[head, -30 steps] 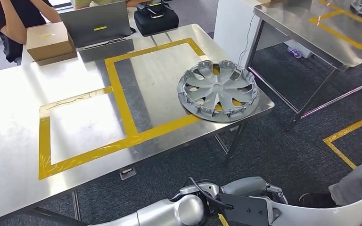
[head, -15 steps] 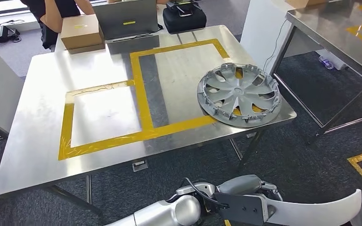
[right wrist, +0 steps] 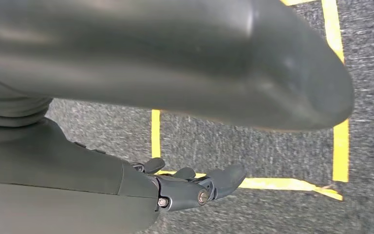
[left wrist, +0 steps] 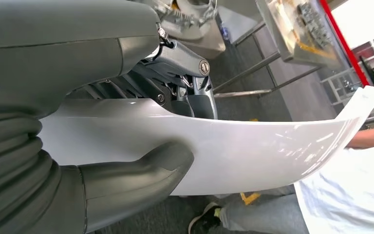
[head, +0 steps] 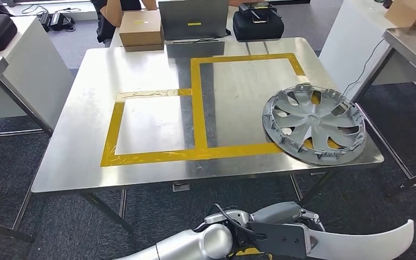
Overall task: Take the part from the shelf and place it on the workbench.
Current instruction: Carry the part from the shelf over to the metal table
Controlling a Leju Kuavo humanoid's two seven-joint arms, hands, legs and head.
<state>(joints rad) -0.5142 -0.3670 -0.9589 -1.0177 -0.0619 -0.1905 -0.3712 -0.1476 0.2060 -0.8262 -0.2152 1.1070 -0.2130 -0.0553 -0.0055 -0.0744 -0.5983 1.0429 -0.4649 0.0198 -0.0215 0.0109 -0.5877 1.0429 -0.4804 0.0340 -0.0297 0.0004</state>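
- Part [head: 363,246]: long curved white panel, gripped in left robot hand [head: 281,230]; seen low in head view, below and in front of counter [head: 76,135].
- Long axis of part: roughly level, run out toward robot's right from the hand, far tip curled upward; grip at one end, not at middle.
- Left robot hand, wrist view [left wrist: 126,175]: thumb pressed against one face of part [left wrist: 253,151], darker fingers behind the other face; clenched on part.
- Right robot hand [right wrist: 195,187]: hung above carpet with yellow floor tape; fingers loosely extended, nothing held.
- Counter: steel top with yellow tape rectangles, well ahead of and above the held part; left hand the nearer and the only loaded one.
- Wheel cover [head: 314,124]: on counter's right near corner, over the tape line.
- Judgement: part to be lifted up and forward; left taped rectangle bare.
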